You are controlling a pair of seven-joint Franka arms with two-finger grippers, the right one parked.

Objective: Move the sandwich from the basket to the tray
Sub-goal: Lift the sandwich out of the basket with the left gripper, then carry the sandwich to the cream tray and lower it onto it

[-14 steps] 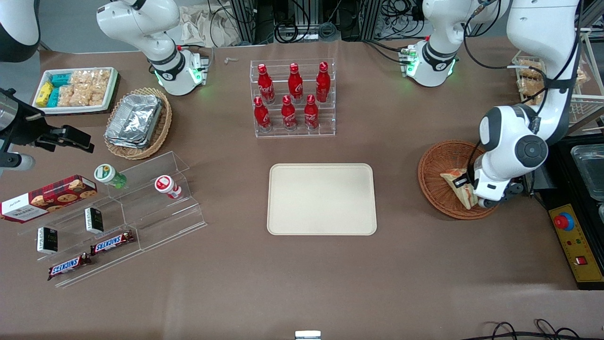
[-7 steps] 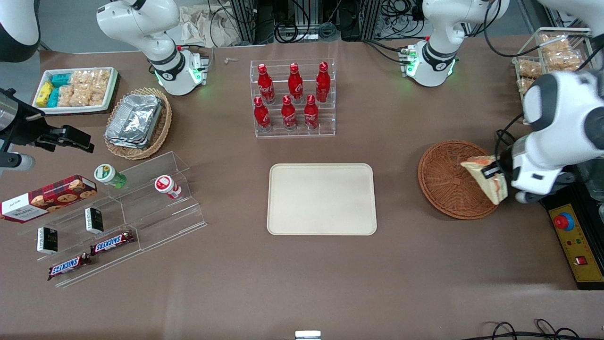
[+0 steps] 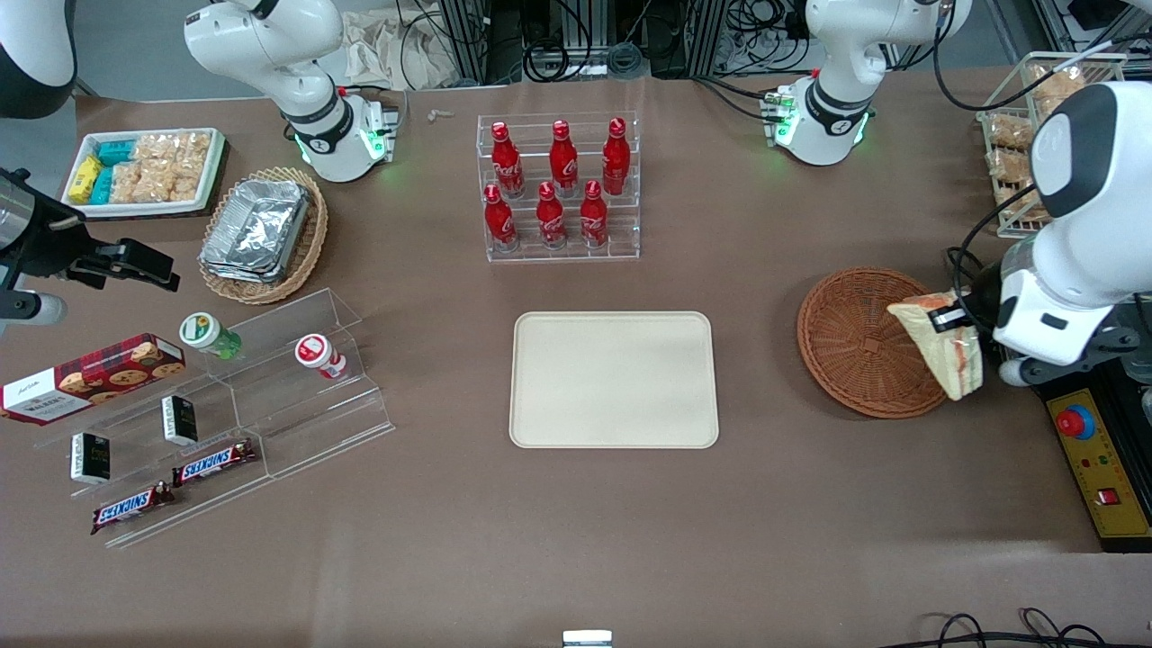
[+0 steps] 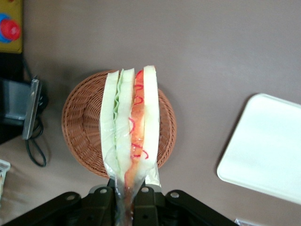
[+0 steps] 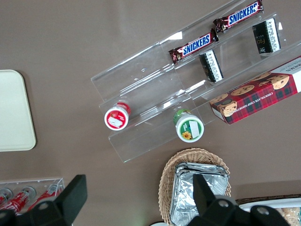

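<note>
Scanning the front view from the parked arm's end of the table. I note a white tray of snack packets (image 3: 144,171), then a tan wicker basket (image 3: 306,243) holding stacked foil containers (image 3: 255,227). Nearer the camera is a clear stepped stand (image 3: 270,423) with a cookie box (image 3: 90,376), two small cups, small dark packets and two Snickers bars (image 3: 171,486).

Mid-table: a clear rack (image 3: 558,184) carries six red bottles, all upright. Nearer the camera than the rack lies the tray (image 3: 614,379), flat, nothing on it.

Toward the working arm's end sits the basket (image 3: 855,342), with nothing in it that I can see. The sandwich (image 3: 940,346) is held up in the air over the basket's rim, on the side away from the tray. The gripper (image 3: 956,322) is clamped on it; in the wrist view the gripper (image 4: 128,200) has both fingers (image 4: 106,202) pinching the wrapped wedge at one end. The sandwich (image 4: 129,125) runs lengthwise straight away from the fingers, its filling edge facing the wrist camera, green and red stripes between white bread. In the front view its long axis slants, the free end pointing down and toward the camera.

At the table's end, a wire rack (image 3: 1026,144) holds packets.
</note>
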